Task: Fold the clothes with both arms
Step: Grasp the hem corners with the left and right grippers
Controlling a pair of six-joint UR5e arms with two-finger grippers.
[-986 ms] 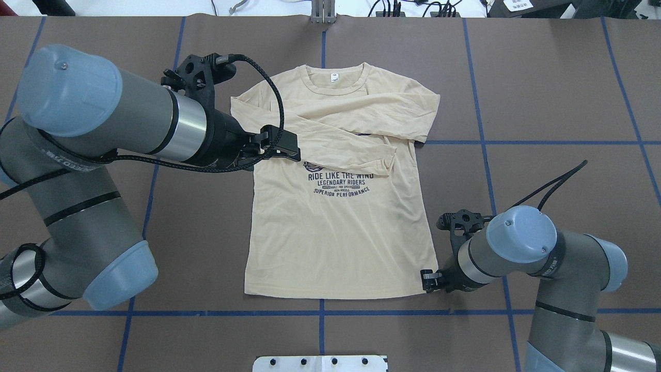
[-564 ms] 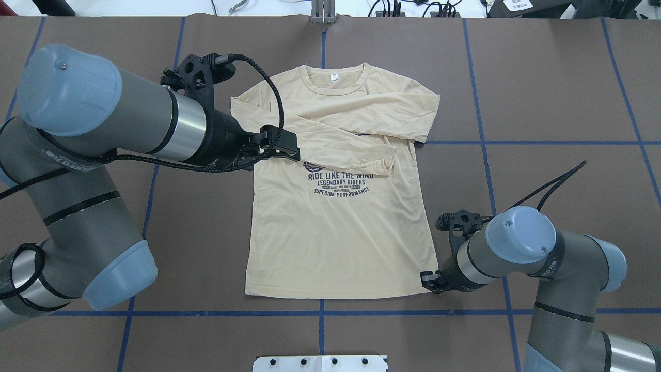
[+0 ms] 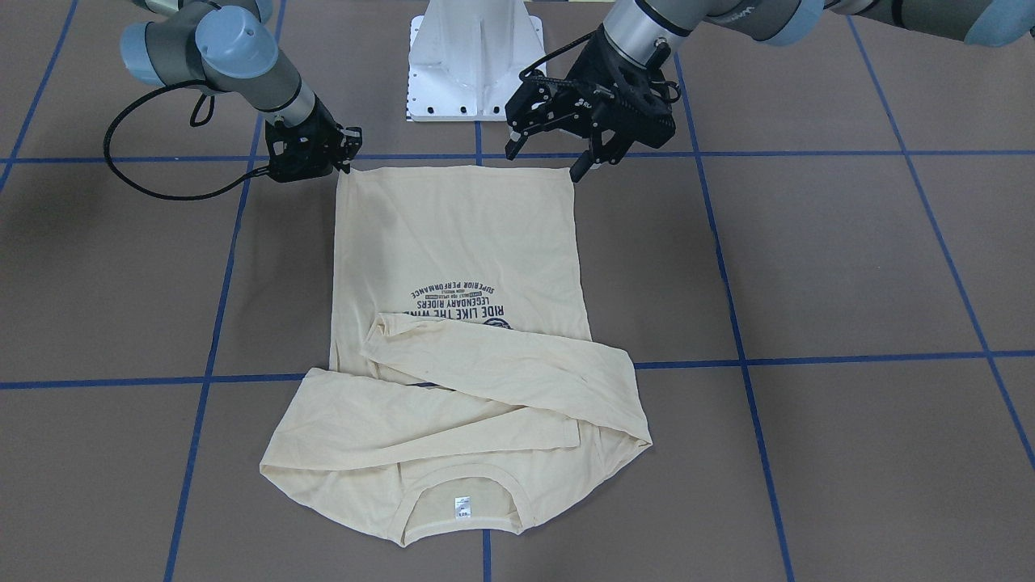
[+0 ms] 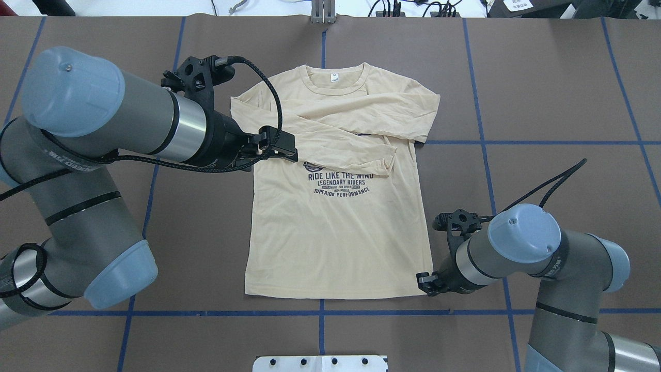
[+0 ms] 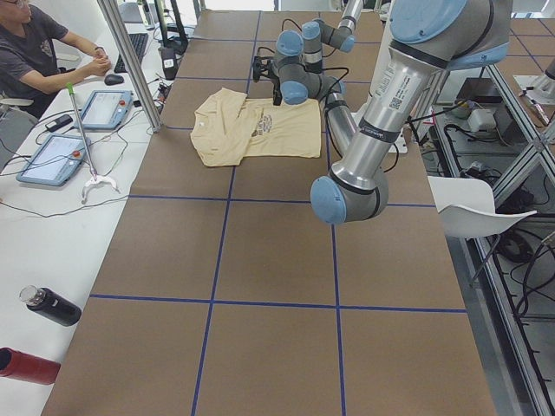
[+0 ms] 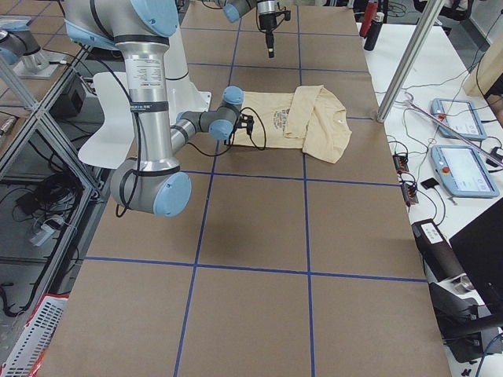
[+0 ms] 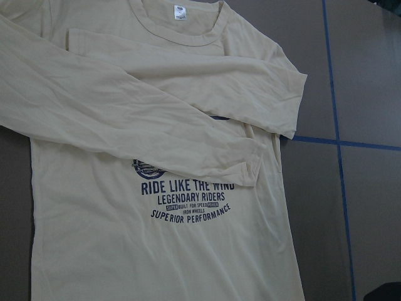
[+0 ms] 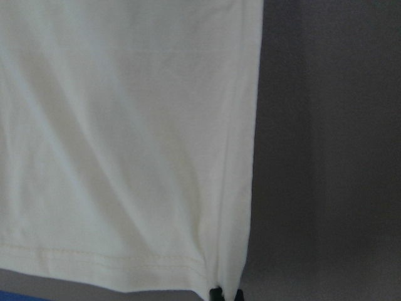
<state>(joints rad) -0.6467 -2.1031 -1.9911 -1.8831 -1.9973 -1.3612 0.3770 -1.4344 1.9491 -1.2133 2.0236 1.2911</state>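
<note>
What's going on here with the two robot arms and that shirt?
A two-armed robot is partway through folding a cream T-shirt that lies flat on the brown table, both sleeves already crossed over the chest. The right gripper is down at the hem corner on its side; whether it has pinched the fabric is unclear. The left gripper hangs open, well above the shirt.

T-shirt (image 4: pixel 335 237) flat on table (image 4: pixel 542 77), sleeves (image 4: pixel 341 139) across chest, right tool (image 4: pixel 424 281) at hem corner, left tool (image 4: pixel 281 147) above left side
</note>
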